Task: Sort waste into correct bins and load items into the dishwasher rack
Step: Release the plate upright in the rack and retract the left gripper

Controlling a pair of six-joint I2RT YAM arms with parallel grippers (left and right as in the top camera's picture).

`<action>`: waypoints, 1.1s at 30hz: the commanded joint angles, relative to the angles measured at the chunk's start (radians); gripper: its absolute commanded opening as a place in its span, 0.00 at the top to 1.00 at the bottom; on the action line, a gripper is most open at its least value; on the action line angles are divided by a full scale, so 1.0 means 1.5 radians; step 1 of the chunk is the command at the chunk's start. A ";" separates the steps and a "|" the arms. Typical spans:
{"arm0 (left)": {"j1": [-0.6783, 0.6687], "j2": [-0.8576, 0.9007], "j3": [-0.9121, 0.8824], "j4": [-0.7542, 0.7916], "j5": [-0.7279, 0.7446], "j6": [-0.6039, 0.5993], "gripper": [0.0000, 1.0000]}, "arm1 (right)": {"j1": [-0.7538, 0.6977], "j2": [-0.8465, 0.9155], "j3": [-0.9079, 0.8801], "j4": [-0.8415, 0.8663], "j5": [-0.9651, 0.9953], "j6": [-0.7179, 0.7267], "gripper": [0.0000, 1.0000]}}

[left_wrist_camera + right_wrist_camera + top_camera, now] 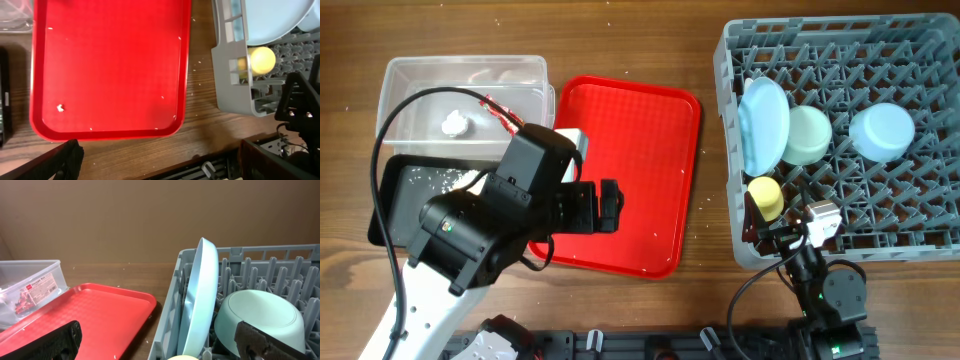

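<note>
left fingers hanging spread wide above red tray's near edge | right fingers standing open by yellow cup | that cup, pale blue plate, mint bowl and blue bowl sitting in grey rack | paper ball lying in clear tub

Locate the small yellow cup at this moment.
In the overhead view, the yellow cup sits in the grey rack on the right, near its front-left corner, beside the blue plate.
</note>
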 commanded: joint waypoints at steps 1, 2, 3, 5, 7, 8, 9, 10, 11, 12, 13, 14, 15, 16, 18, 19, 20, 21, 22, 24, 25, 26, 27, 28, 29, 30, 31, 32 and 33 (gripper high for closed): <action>0.004 -0.006 0.001 0.011 -0.054 0.013 0.00 | -0.001 -0.005 -0.001 0.002 0.002 0.011 0.00; 0.004 -0.006 0.001 0.019 -0.066 0.014 0.00 | -0.001 -0.005 -0.001 0.002 0.002 0.011 0.00; 0.004 -0.006 0.001 0.033 -0.068 0.032 0.00 | -0.001 -0.005 -0.001 0.002 0.002 0.011 0.00; 0.003 -0.010 0.001 0.072 -0.067 0.055 0.00 | -0.001 -0.005 -0.001 0.002 0.002 0.011 0.00; 0.004 -0.026 0.001 0.114 -0.068 0.085 0.00 | -0.001 -0.005 -0.001 0.002 0.002 0.011 0.00; 0.009 -0.040 0.000 0.139 -0.073 0.111 0.00 | -0.001 -0.005 -0.001 0.002 0.002 0.011 0.00; 0.023 -0.057 -0.004 0.166 -0.075 0.140 0.00 | -0.001 -0.005 -0.001 0.002 0.002 0.011 0.00; 0.044 -0.077 -0.011 0.186 -0.074 0.160 0.00 | -0.001 -0.005 -0.001 0.002 0.002 0.011 0.00; 0.069 -0.099 -0.021 0.197 -0.072 0.168 0.00 | -0.001 -0.005 -0.001 0.002 0.002 0.011 0.00; 0.092 -0.117 -0.030 0.201 -0.072 0.168 0.00 | -0.001 -0.005 -0.001 0.002 0.002 0.011 0.00; 0.119 -0.137 -0.041 0.203 -0.068 0.168 0.00 | -0.001 -0.005 -0.001 0.002 0.002 0.011 0.00; 0.148 -0.156 -0.054 0.203 -0.062 0.168 0.00 | -0.001 -0.005 -0.001 0.002 0.002 0.011 0.00; 0.193 -0.186 -0.075 0.205 -0.055 0.168 0.00 | -0.001 -0.005 -0.001 0.002 0.002 0.011 0.00; 0.230 -0.217 -0.099 0.216 -0.054 0.168 0.00 | -0.001 -0.005 -0.001 0.002 0.002 0.011 0.00; 0.280 -0.275 -0.153 0.274 -0.054 0.168 0.00 | -0.001 -0.005 -0.001 0.002 0.002 0.011 0.00; 0.298 -0.301 -0.183 0.306 -0.054 0.168 0.00 | -0.001 -0.005 -0.001 0.002 0.002 0.011 0.00; 0.311 -0.327 -0.215 0.339 -0.046 0.168 0.00 | -0.001 -0.005 -0.001 0.002 0.002 0.011 0.00; 0.321 -0.346 -0.242 0.365 -0.038 0.168 0.00 | -0.001 -0.005 -0.001 0.002 0.002 0.011 0.00; 0.333 -0.372 -0.280 0.400 -0.030 0.168 0.00 | -0.001 -0.005 -0.001 0.002 0.002 0.011 0.00; 0.354 -0.429 -0.371 0.478 -0.009 0.167 0.00 | -0.001 -0.005 -0.001 0.002 0.002 0.011 0.00; 0.360 -0.448 -0.404 0.501 -0.002 0.167 0.00 | -0.001 -0.005 -0.001 0.002 0.002 0.011 0.00; 0.367 -0.474 -0.446 0.532 0.008 0.165 0.00 | -0.001 -0.005 -0.001 0.002 0.002 0.011 0.00; 0.372 -0.504 -0.496 0.565 0.019 0.165 0.00 | -0.001 -0.005 -0.001 0.002 0.002 0.011 0.00; 0.373 -0.525 -0.531 0.587 0.023 0.165 0.00 | -0.001 -0.005 -0.001 0.002 0.002 0.011 0.00; 0.373 -0.552 -0.573 0.613 0.024 0.165 0.00 | -0.001 -0.005 -0.001 0.002 0.002 0.011 0.00; 0.373 -0.578 -0.615 0.639 0.024 0.165 0.00 | -0.001 -0.005 -0.001 0.002 0.002 0.011 0.00; 0.373 -0.605 -0.653 0.661 0.024 0.165 0.00 | -0.001 -0.005 -0.001 0.002 0.002 0.011 0.00; 0.373 -0.638 -0.698 0.684 0.024 0.165 0.00 | -0.001 -0.005 -0.001 0.002 0.002 0.011 0.00; 0.373 -0.661 -0.730 0.699 0.024 0.165 0.00 | -0.001 -0.005 -0.001 0.002 0.002 0.011 0.00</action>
